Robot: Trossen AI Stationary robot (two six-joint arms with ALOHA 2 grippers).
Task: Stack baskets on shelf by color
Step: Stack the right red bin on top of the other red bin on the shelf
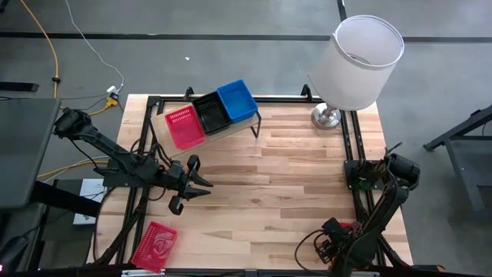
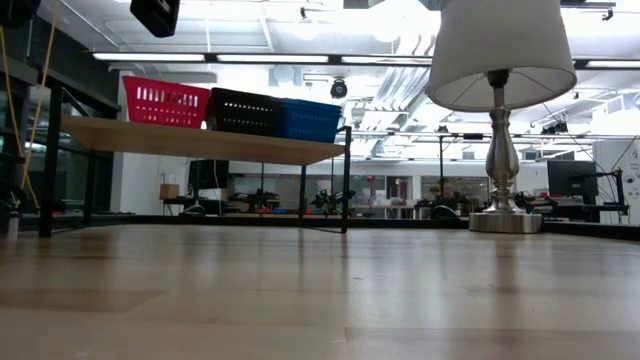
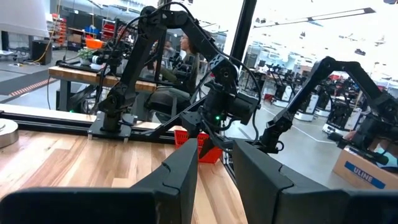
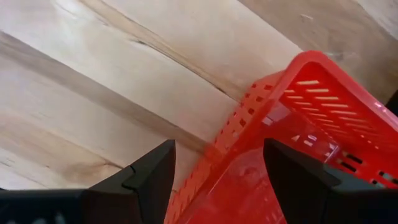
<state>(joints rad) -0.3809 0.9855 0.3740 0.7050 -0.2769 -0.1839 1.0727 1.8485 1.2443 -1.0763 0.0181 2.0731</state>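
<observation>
High view: shelf [image 1: 234, 125] carries a red basket [image 1: 184, 127], black basket [image 1: 211, 112] and blue basket [image 1: 236, 101] side by side; a second red one [image 1: 155, 246] lies at the table's near left corner; left gripper [image 1: 201, 185] hovers mid-table, fingers partly apart and empty. Low view confirms three baskets in a row on the plank. Right wrist view: right gripper [image 4: 217, 168], partly open, straddles the rim of a third red basket [image 4: 298, 130], gripping nothing; closing off-centre could tip or skid it.

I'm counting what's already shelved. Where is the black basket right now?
In the high view the black basket sits on the shelf at the table's far edge, between the red basket and the blue basket, left of the lamp.
</observation>
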